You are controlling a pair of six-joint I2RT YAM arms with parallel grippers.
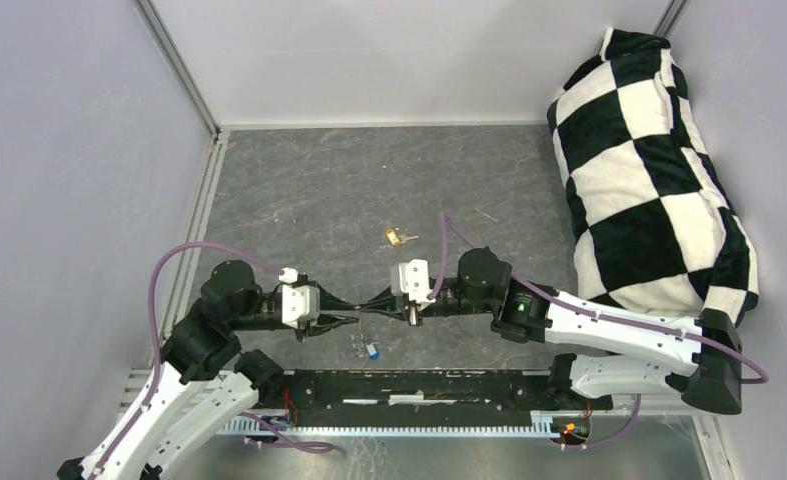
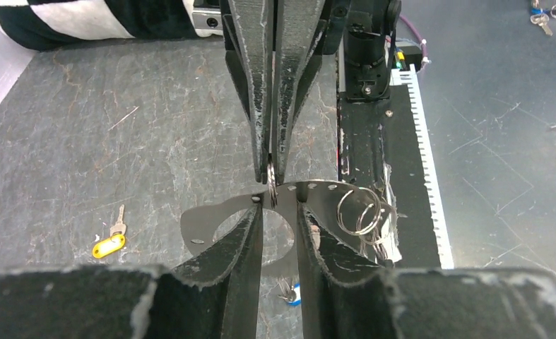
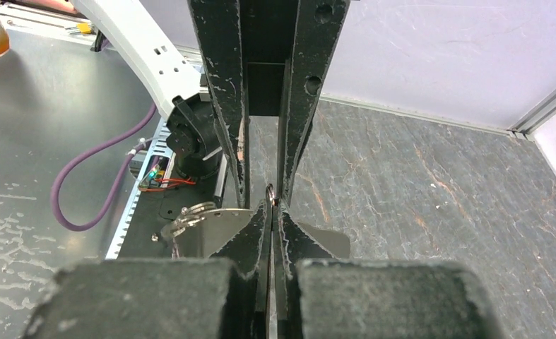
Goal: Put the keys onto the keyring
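Observation:
The keyring (image 2: 326,192), a flat grey-silver metal loop with small holes along its rim, hangs between both grippers above the table; it also shows in the right wrist view (image 3: 205,236). My right gripper (image 3: 271,205) is shut on a small split ring (image 2: 271,185) at the keyring's edge. The left gripper (image 2: 278,207) has its jaws apart astride that edge, gripping nothing. Loose split rings (image 2: 359,210) dangle from the band. The blue-headed key (image 1: 371,351) lies on the table below the grippers. The gold key (image 1: 396,237), with its yellow tag (image 2: 110,244), lies farther out.
A black-and-white checkered cloth (image 1: 649,170) is bundled along the right wall. The black base rail (image 1: 419,385) runs along the near edge, just in front of the grippers. Grey walls enclose the table on the left, back and right.

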